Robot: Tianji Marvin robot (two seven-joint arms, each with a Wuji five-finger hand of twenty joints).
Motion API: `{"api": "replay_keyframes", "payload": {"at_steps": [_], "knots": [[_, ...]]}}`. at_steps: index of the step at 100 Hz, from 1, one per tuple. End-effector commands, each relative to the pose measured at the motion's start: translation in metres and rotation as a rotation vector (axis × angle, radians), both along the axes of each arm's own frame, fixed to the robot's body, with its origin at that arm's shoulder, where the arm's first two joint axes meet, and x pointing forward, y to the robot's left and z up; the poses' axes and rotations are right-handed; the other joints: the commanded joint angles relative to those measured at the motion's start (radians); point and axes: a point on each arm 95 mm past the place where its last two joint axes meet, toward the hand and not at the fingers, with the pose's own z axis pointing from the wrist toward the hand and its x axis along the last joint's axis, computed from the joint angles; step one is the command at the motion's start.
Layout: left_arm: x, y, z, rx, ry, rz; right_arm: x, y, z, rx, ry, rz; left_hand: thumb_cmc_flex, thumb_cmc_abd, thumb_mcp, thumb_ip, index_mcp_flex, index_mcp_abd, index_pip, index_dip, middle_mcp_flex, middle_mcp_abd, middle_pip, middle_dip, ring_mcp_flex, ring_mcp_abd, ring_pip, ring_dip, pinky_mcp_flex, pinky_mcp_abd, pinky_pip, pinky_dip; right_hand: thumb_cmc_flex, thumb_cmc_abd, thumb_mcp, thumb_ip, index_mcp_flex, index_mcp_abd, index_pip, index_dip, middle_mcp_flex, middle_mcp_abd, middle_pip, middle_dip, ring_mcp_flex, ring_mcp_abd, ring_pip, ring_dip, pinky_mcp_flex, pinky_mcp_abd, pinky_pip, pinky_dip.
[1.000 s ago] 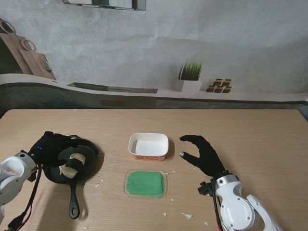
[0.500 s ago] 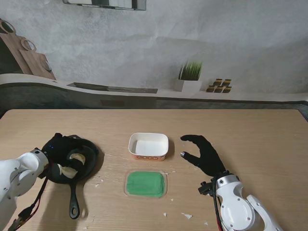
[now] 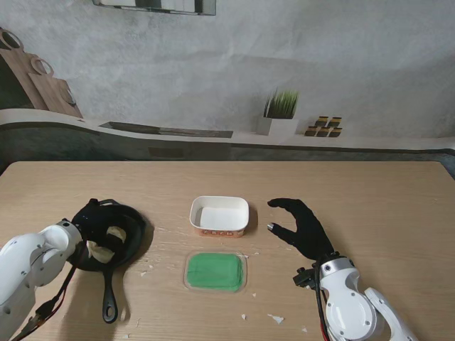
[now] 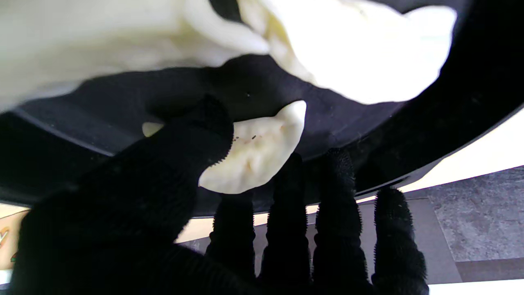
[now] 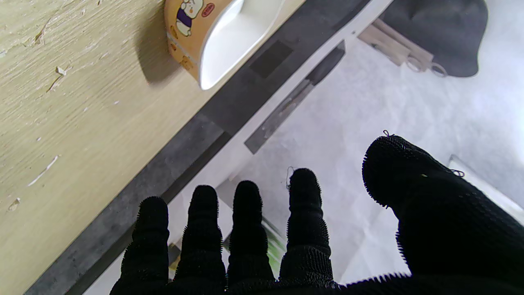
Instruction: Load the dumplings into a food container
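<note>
The white rectangular paper food container (image 3: 220, 215) has an orange band with small cartoon figures; no writing is readable. It stands at the table centre, with the green rectangular lid (image 3: 215, 271) nearer to me. The black-gloved left hand (image 3: 91, 215) is inside the black round frying pan (image 3: 135, 238) and is still closing around one pale dumpling (image 4: 254, 149) between thumb and fingers. The black-gloved right hand (image 3: 302, 226) hovers spread and empty, right of the container. The light wooden table (image 3: 370, 199) shows white crumbs.
</note>
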Motion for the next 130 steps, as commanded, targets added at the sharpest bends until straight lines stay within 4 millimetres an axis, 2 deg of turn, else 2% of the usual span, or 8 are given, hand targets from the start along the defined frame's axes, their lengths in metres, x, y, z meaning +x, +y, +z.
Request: {"api": "replay_keyframes", "payload": {"at_steps": [1,22,30,41,54,73,95,130], "knots": [[-0.003,0.001,-0.012,0.006,0.038,0.013,-0.002,0.004,-0.002,0.007,0.010,0.007,0.029,-0.047,0.035,-0.025,0.044,-0.039,0.025,0.016,0.028,-0.016,0.037,0.030,0.053,0.012,0.039,0.026,0.016,0.020,0.044,0.007,-0.007,0.005,0.016,0.011,-0.009,-0.016,0.008,0.005,-0.005,-0.005,0.009,0.000,0.005,-0.014,0.014,0.004,0.006,-0.015,0.011,0.014],[-0.001,-0.003,-0.025,-0.009,0.028,0.017,-0.002,0.004,-0.002,0.007,0.013,0.003,0.082,-0.057,0.074,-0.018,0.109,-0.037,0.149,0.122,0.125,-0.029,0.118,0.104,0.196,-0.002,0.131,0.069,0.089,0.047,0.105,0.041,-0.003,0.010,0.028,0.011,-0.005,-0.018,0.008,0.005,-0.005,-0.005,0.010,0.000,0.006,-0.014,0.017,0.006,0.008,-0.014,0.012,0.015],[-0.001,-0.004,-0.030,-0.016,0.027,0.030,-0.002,0.004,-0.002,0.007,0.014,0.001,0.170,-0.070,0.034,-0.072,0.148,-0.046,0.217,0.126,0.186,-0.028,0.107,0.238,0.251,-0.004,0.168,0.103,0.127,0.059,0.138,0.064,0.002,0.012,0.038,0.012,-0.002,-0.020,0.009,0.006,0.000,-0.002,0.013,0.001,0.010,-0.012,0.020,0.007,0.011,-0.013,0.014,0.016],[-0.001,-0.006,-0.034,-0.017,0.039,0.039,-0.002,0.004,-0.001,0.008,0.013,-0.002,0.262,-0.072,-0.014,-0.080,0.198,-0.033,0.274,0.110,0.263,-0.016,0.043,0.303,0.326,0.009,0.143,0.150,0.219,0.059,0.205,0.096,0.000,0.013,0.045,0.011,0.000,-0.021,0.010,0.007,0.001,-0.002,0.013,0.001,0.011,-0.010,0.021,0.008,0.014,-0.011,0.014,0.016],[-0.002,-0.007,-0.038,-0.031,0.041,0.048,-0.002,0.005,-0.001,0.010,0.015,-0.002,0.309,-0.029,-0.053,-0.033,0.230,-0.025,0.319,0.095,0.347,-0.008,-0.046,0.365,0.374,0.021,0.129,0.171,0.302,0.059,0.284,0.129,0.004,0.012,0.059,0.012,0.001,-0.022,0.011,0.008,0.001,-0.002,0.014,0.002,0.015,-0.005,0.024,0.009,0.019,-0.009,0.016,0.016],[-0.003,-0.006,-0.042,-0.056,0.020,0.055,-0.002,0.005,-0.001,0.016,0.017,-0.006,0.301,-0.041,0.024,0.028,0.237,0.000,0.353,0.139,0.367,0.002,-0.026,0.408,0.403,0.042,0.168,0.245,0.446,0.062,0.401,0.163,0.018,0.014,0.072,0.013,0.006,-0.026,0.013,0.009,0.002,0.001,0.017,0.003,0.017,-0.002,0.026,0.010,0.029,-0.005,0.018,0.016],[-0.005,-0.007,-0.030,-0.107,-0.041,0.053,-0.002,0.005,-0.001,0.023,0.011,-0.011,0.310,-0.065,0.096,0.047,0.238,0.076,0.333,0.222,0.393,0.045,-0.037,0.463,0.440,0.061,0.137,0.376,0.512,0.065,0.435,0.190,0.021,0.023,0.070,0.009,0.018,-0.028,0.013,0.010,0.009,0.004,0.020,0.005,0.020,0.001,0.031,0.012,0.042,-0.004,0.022,0.015],[-0.012,-0.010,0.017,-0.158,-0.106,0.014,-0.003,0.005,0.000,0.037,0.005,-0.016,0.293,-0.100,0.161,0.058,0.256,0.116,0.320,0.259,0.445,0.069,-0.083,0.499,0.488,0.071,0.086,0.402,0.528,0.096,0.381,0.176,0.004,0.026,0.065,0.003,0.019,-0.029,0.010,0.011,0.013,0.005,0.019,0.005,0.024,0.004,0.033,0.014,0.048,-0.001,0.025,0.015]]}}
